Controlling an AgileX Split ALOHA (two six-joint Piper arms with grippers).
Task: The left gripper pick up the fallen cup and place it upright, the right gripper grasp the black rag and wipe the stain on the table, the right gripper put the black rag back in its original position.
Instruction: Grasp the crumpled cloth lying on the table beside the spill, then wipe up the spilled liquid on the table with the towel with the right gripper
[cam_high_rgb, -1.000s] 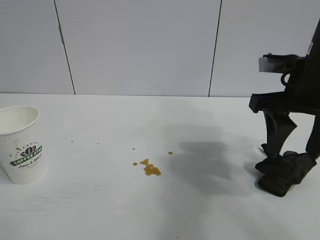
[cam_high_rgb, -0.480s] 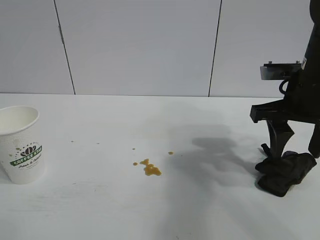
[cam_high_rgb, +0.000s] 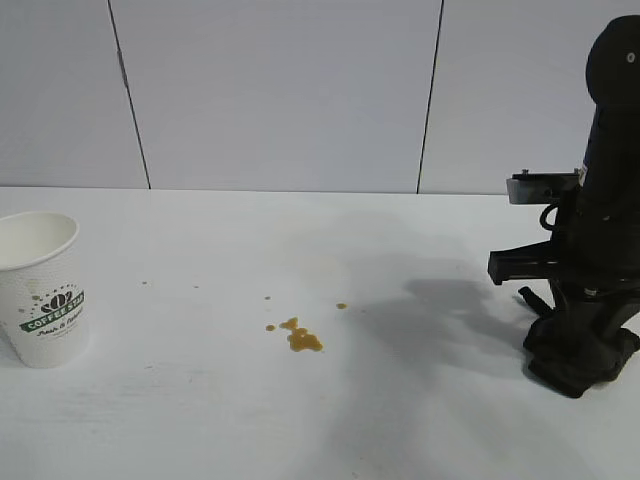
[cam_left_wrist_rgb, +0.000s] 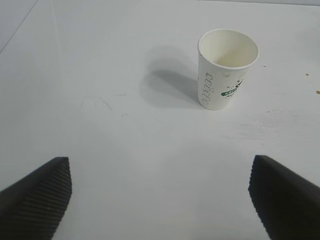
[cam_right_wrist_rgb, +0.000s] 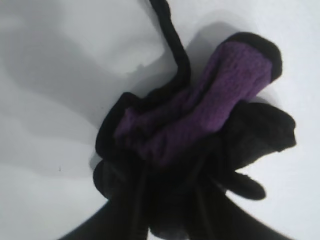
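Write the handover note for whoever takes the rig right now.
Left gripper: open, parked back from the white dimpled paper cup.
Right gripper: pointing down at the table's right, fingers closed into the bunched black rag with its purple patch.
Brown coffee stain: mid-table, unwiped.
Done: cup stands upright at the white tabletop's left.
Left: lift rag, wipe stain, return rag.
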